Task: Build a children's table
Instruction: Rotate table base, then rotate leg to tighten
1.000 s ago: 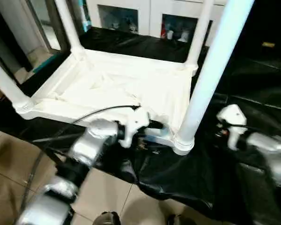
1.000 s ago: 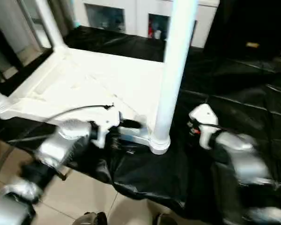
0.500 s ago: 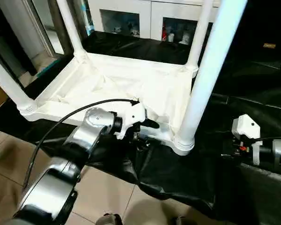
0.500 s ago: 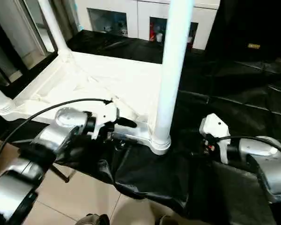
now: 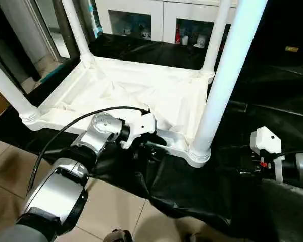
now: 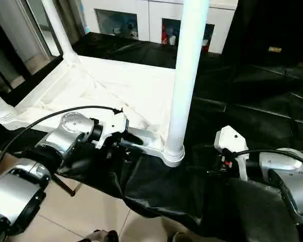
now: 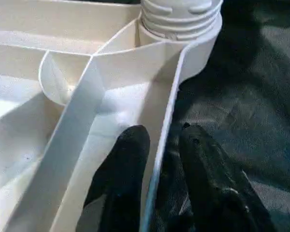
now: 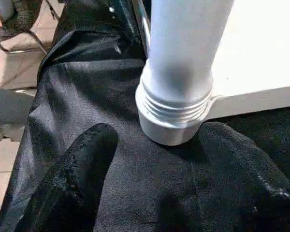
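The white plastic children's table [image 5: 136, 93] lies upside down on a black crinkly cloth [image 5: 262, 96], its ribbed underside facing up. All four long round white tube legs [image 5: 227, 75] stand in the corner sockets, pointing straight up (their long way runs up and down). So most of the building looks done; I think what is left is checking the legs are tight and turning the table over. The left gripper [image 7: 157, 159] sits over the table's thin near rim, one black finger [image 7: 128, 159] on each side, nearly pinching it. The right gripper [image 8: 154, 159] is spread wide, holding nothing, just beside the nearest leg's foot.
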{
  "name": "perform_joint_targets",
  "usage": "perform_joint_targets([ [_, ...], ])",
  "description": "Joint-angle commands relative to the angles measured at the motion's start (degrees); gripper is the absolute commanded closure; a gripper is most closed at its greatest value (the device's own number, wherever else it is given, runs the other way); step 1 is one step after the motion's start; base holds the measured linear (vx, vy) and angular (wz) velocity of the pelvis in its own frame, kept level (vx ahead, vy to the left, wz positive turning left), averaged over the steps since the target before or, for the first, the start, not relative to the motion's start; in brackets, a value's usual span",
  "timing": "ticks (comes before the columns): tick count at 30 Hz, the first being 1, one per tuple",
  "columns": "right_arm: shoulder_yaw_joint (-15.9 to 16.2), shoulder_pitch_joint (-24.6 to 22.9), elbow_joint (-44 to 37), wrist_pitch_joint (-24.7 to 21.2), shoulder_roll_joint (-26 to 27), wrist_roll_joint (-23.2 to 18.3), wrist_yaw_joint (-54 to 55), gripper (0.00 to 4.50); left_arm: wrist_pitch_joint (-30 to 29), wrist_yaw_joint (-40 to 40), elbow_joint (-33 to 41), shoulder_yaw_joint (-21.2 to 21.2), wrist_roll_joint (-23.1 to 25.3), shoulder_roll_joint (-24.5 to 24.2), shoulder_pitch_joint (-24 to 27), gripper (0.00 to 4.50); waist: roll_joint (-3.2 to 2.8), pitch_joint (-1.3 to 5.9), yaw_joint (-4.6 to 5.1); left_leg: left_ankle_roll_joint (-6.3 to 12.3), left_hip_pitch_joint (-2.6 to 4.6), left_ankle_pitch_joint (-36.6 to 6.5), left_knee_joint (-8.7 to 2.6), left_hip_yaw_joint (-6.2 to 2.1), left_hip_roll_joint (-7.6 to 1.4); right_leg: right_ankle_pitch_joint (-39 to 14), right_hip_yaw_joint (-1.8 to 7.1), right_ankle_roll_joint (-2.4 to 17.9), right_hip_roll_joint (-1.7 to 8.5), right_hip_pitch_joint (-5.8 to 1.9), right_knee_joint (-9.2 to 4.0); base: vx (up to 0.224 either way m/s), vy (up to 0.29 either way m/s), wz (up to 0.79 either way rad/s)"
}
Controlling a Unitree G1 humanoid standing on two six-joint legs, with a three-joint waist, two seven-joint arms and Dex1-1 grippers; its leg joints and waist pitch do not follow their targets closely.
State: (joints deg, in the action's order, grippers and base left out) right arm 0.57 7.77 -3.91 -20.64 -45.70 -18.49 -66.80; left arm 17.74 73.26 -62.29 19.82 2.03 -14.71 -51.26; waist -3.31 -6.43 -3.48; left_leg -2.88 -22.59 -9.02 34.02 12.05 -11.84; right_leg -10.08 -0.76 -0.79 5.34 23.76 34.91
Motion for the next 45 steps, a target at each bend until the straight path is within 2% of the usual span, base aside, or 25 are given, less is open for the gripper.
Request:
perform_joint_targets([
  [1, 0.3, -0.2, -1.0, -0.4, -0.8, -0.8, -0.8, 1.25, 1.0, -0.5, -1.7, 0.3, 1.3, -0.1, -1.0, 3.43, 1.2, 4.94, -0.24, 4.54, 1.31, -14.1, -3.42, -0.74, -0.65, -12.7, 0.68, 15.6, 1.68, -2.96, -4.63, 0.0, 0.0, 0.0],
  [4, 0.4, -0.2, -1.0, -0.5, -0.9, -0.8, -0.8, 1.25, 1.5, -0.7, -2.6, 0.4, 1.8, 0.0, -1.2, 3.6, 1.32, 4.92, -0.19, 4.52, 1.28, -13.9, -3.43, -0.76, -0.65, -12.8, 0.68, 15.4, 1.7, -2.98, -4.65, 0.0, 0.0, 0.0],
  [5, 0.4, -0.2, -1.0, -0.5, -0.9, -0.8, -0.8, 1.25, 1.7, -0.8, -2.9, 0.4, 2.0, 0.1, -1.3, 3.83, 1.31, 4.94, -0.18, 4.55, 1.24, -13.8, -3.41, -0.77, -0.65, -12.7, 0.69, 15.4, 1.74, -3.0, -4.61, 0.0, 0.0, 0.0],
  [9, 0.5, 0.0, -1.0, -0.7, -0.7, -0.8, -0.8, 1.25, 1.8, -0.7, -4.1, -0.1, 2.5, 0.4, -1.8, 3.97, 1.41, 4.86, -0.14, 4.54, 1.22, -13.9, -3.5, -0.78, -0.65, -13.6, 0.67, 15.1, 1.75, -2.97, -4.72, 0.0, 0.0, 0.0],
  [11, 0.7, 0.0, -0.9, -0.6, -0.5, -0.6, -0.8, 1.25, 1.2, -0.3, -4.5, -0.2, 2.6, 0.6, -2.1, 4.18, 1.46, 4.94, -0.08, 4.59, 1.17, -13.5, -3.47, -0.8, -0.66, -12.8, 0.68, 15.2, 1.78, -3.03, -4.6, 0.0, 0.0, 0.0],
  [12, 0.8, 0.0, -0.9, -0.6, -0.4, -0.6, -0.7, 1.25, 0.3, 0.6, -4.5, -0.1, 2.6, 0.5, -2.1, 4.21, 1.6, 4.85, -0.03, 4.85, 1.13, -13.4, -3.48, -0.77, -0.65, -12.4, 0.69, 15.4, 1.74, -2.95, -4.65, 0.0, 0.0, 0.0],
  [16, 1.0, 0.4, 0.0, -1.2, 1.2, -0.5, 1.0, 1.25, -1.5, 1.5, -3.4, 2.1, 5.2, -0.4, -1.1, 4.47, 1.53, 4.78, 0.24, 5.16, 1.02, -13.1, -3.52, -0.8, -0.64, -12.5, 0.65, 15.5, 1.81, -2.96, -4.62, 0.0, 0.0, 0.0],
  [17, 0.8, 0.7, 0.5, -1.4, 1.7, -0.2, 1.9, 1.09, -2.1, 0.8, -3.1, 2.3, 5.6, -0.4, -0.8, 4.49, 1.51, 4.78, 0.32, 5.15, 1.05, -13.2, -3.53, -0.83, -0.67, -12.7, 0.65, 15.5, 1.81, -2.93, -4.63, 0.0, 0.0, 0.0],
  [18, 0.1, 1.8, 2.4, -1.5, 3.5, 0.2, 4.8, 1.09, -5.1, -1.9, -2.4, 1.2, 5.2, 0.6, -0.1, 4.49, 1.72, 4.69, 0.54, 4.97, 1.06, -13.3, -3.56, -0.8, -0.64, -13.2, 0.64, 15.6, 1.81, -2.83, -4.57, 0.0, 0.0, 0.0],
  [21, -0.2, 2.3, 3.3, -1.4, 4.3, 0.4, 5.9, 0.82, -7.7, -3.5, -1.8, 0.0, 4.1, 1.5, 0.3, 4.5, 1.7, 4.42, 0.73, 4.05, 1.4, -15.2, -3.6, -0.73, -0.53, -17.6, 0.7, 15.1, 1.81, -2.57, -5.23, 0.0, 0.0, 0.0],
  [22, 0.0, 2.4, 3.5, -1.2, 4.4, 0.5, 6.0, 0.73, -9.1, -4.6, -1.2, -0.7, 3.4, 2.1, 0.6, 4.5, 2.14, 4.39, 0.75, 4.04, 1.32, -15.4, -3.66, -0.71, -0.52, -18.4, 0.7, 14.6, 1.75, -2.63, -5.33, 0.0, 0.0, 0.0],
  [23, 0.1, 2.6, 3.7, -1.1, 4.7, 0.6, 6.0, 0.63, -10.8, -6.4, -0.1, -1.6, 2.7, 2.9, 1.1, 4.5, 1.92, 4.3, 0.73, 3.89, 1.34, -15.5, -3.77, -0.79, -0.57, -19.4, 0.72, 14.2, 1.79, -2.56, -5.32, 0.0, 0.0, 0.0],
  [24, 0.1, 2.7, 3.7, -1.0, 5.1, 0.6, 6.2, 0.55, -12.4, -7.9, 1.2, -2.3, 2.2, 3.7, 1.8, 4.5, 2.0, 4.17, 0.83, 3.78, 1.35, -16.2, -3.77, -0.82, -0.52, -21.0, 0.65, 13.8, 1.81, -2.48, -5.47, 0.0, 0.0, 0.0],
  [25, 0.1, 2.7, 3.7, -1.0, 5.2, 0.6, 6.3, 0.46, -12.4, -8.2, 1.4, -2.4, 2.2, 3.7, 1.9, 4.5, 2.01, 4.17, 0.85, 3.69, 1.46, -16.6, -3.81, -0.84, -0.55, -21.9, 0.67, 13.4, 1.85, -2.43, -5.58, 0.0, 0.0, 0.0],
  [27, -0.1, 3.5, 4.4, -0.5, 6.8, 0.8, 8.0, 0.29, -12.6, -11.1, 4.3, -2.9, 2.2, 4.7, 3.4, 4.5, 2.25, 4.08, 1.21, 3.58, 0.94, -16.6, -3.97, -1.01, -0.32, -23.8, 0.51, 12.0, 1.74, -2.53, -5.74, 0.0, 0.0, 0.0],
  [31, 0.3, 4.7, 5.3, 0.8, 9.3, 1.9, 11.3, 0.06, -11.5, -13.0, 8.6, -1.9, 3.6, 5.1, 6.1, 4.5, 2.44, 3.94, 1.54, 3.12, 1.27, -17.8, -4.1, -1.09, -0.3, -29.0, 0.6, 9.3, 1.73, -1.99, -6.45, 0.0, 0.0, 0.0],
  [32, 0.4, 5.1, 5.7, 1.1, 9.9, 2.4, 12.5, 0.06, -10.9, -12.8, 9.4, -1.6, 3.7, 5.1, 6.7, 4.5, 2.72, 3.95, 1.62, 3.06, 1.27, -17.9, -4.09, -1.07, -0.26, -29.6, 0.59, 8.9, 1.69, -1.94, -6.53, 0.0, 0.0, 0.0],
  [33, 0.7, 5.7, 6.3, 1.7, 10.9, 3.4, 14.3, 0.06, -10.6, -12.0, 11.2, -1.5, 3.4, 5.2, 8.0, 4.5, 2.63, 3.99, 1.7, 2.89, 1.01, -17.5, -4.21, -1.22, -0.24, -29.8, 0.56, 8.4, 1.73, -2.02, -6.39, 0.0, 0.0, 0.0],
  [34, 0.8, 6.2, 6.9, 2.0, 11.6, 4.2, 15.8, 0.06, -11.2, -11.4, 13.0, -1.5, 2.9, 5.4, 9.0, 4.5, 2.6, 4.05, 1.77, 2.77, 0.89, -17.1, -4.32, -1.29, -0.27, -29.6, 0.53, 8.2, 1.79, -2.09, -6.34, 0.0, 0.0, 0.0],
  [35, 0.9, 6.6, 7.3, 1.7, 11.9, 4.3, 16.4, 0.06, -11.1, -10.8, 14.0, -1.4, 2.7, 5.3, 9.7, 4.5, 2.92, 4.12, 1.96, 2.77, 0.75, -16.7, -4.33, -1.26, -0.2, -28.9, 0.48, 8.1, 1.64, -2.07, -6.27, 0.0, 0.0, 0.0],
  [37, 0.9, 7.2, 8.2, 1.1, 12.5, 4.6, 17.0, 0.06, -11.3, -9.9, 15.8, -1.1, 2.3, 5.0, 10.9, 4.5, 2.52, 4.22, 1.72, 3.22, 1.42, -16.7, -4.26, -1.08, -0.46, -26.3, 0.81, 9.1, 1.55, -1.59, -6.26, 0.0, 0.0, 0.0],
  [39, 1.0, 7.5, 8.6, 1.3, 12.8, 4.7, 17.1, 0.06, -11.4, -9.4, 16.3, -1.0, 2.0, 4.8, 11.3, 4.5, 2.46, 4.5, 1.66, 3.88, 1.08, -15.0, -4.26, -1.01, -0.46, -21.0, 0.82, 10.9, 1.54, -2.08, -5.67, 0.0, 0.0, 0.0],
  [41, 1.3, 8.0, 9.5, 1.7, 13.3, 5.0, 17.3, 0.06, -12.2, -7.5, 17.7, -0.8, 1.3, 4.2, 12.1, 4.5, 2.46, 4.62, 1.54, 4.56, 1.13, -13.5, -4.14, -0.86, -0.51, -17.6, 0.9, 11.9, 1.58, -2.17, -5.38, 0.0, 0.0, 0.0],
  [44, 1.8, 8.3, 10.1, 2.2, 13.9, 4.9, 16.8, 0.06, -12.9, -5.8, 19.0, -0.5, 1.2, 3.4, 12.5, 4.5, 2.5, 4.79, 1.37, 5.56, 0.88, -11.8, -3.91, -0.76, -0.33, -15.2, 0.85, 12.5, 1.6, -2.44, -5.08, 0.0, 0.0, 0.0],
  [45, 2.2, 8.5, 10.5, 2.8, 14.1, 5.2, 16.5, 0.06, -13.0, -5.2, 19.4, -0.5, 1.4, 3.0, 12.6, 4.5, 2.33, 4.94, 1.29, 6.12, 0.97, -10.7, -3.82, -0.72, -0.41, -13.4, 0.83, 12.9, 1.53, -2.45, -4.91, 0.0, 0.0, 0.0],
])
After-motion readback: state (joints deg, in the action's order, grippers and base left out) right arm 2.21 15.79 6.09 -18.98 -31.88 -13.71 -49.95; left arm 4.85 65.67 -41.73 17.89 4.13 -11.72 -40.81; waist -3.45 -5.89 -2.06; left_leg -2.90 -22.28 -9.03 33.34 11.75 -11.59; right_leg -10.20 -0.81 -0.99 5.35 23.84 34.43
